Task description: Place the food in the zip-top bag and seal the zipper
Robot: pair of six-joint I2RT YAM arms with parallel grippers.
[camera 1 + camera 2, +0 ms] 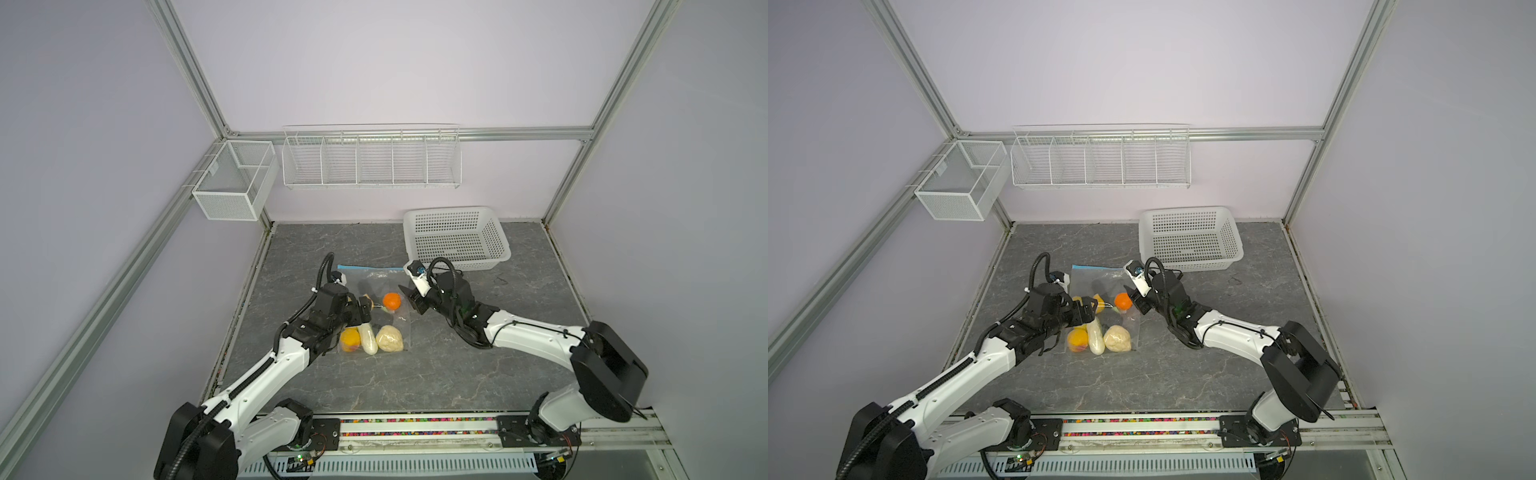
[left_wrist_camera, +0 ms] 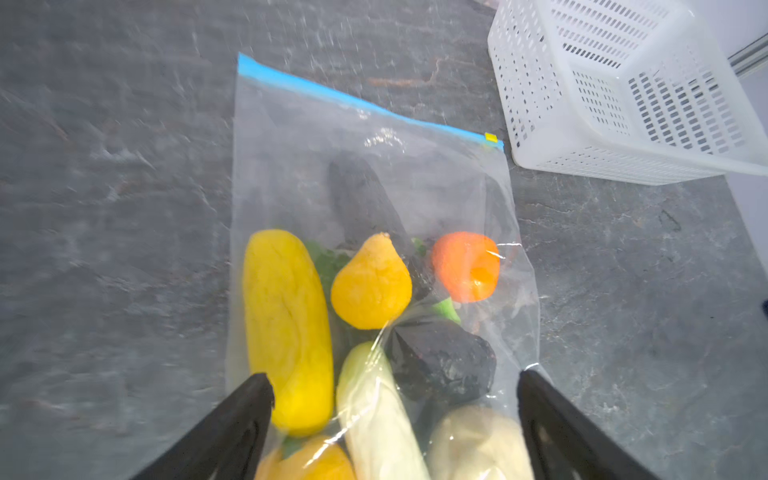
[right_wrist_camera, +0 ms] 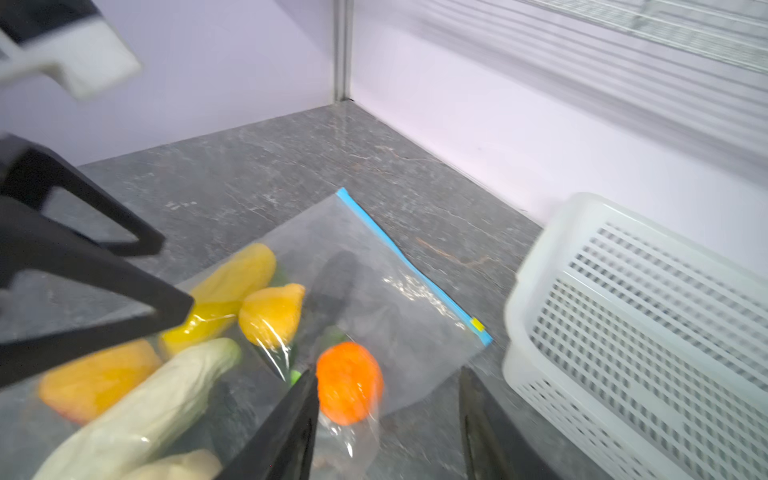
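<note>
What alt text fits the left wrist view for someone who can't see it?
A clear zip-top bag lies on the grey table with toy food inside, its blue zipper along the far edge and a yellow slider at the end by the white basket. The left gripper is open over it.

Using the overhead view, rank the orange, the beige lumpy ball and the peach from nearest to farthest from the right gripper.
From the right gripper, in a top view:
1. Orange, just beside it, inside the zip-top bag.
2. Beige lumpy ball, closer to the robot, at the bag's near end.
3. Peach, same end, farther left.
</note>
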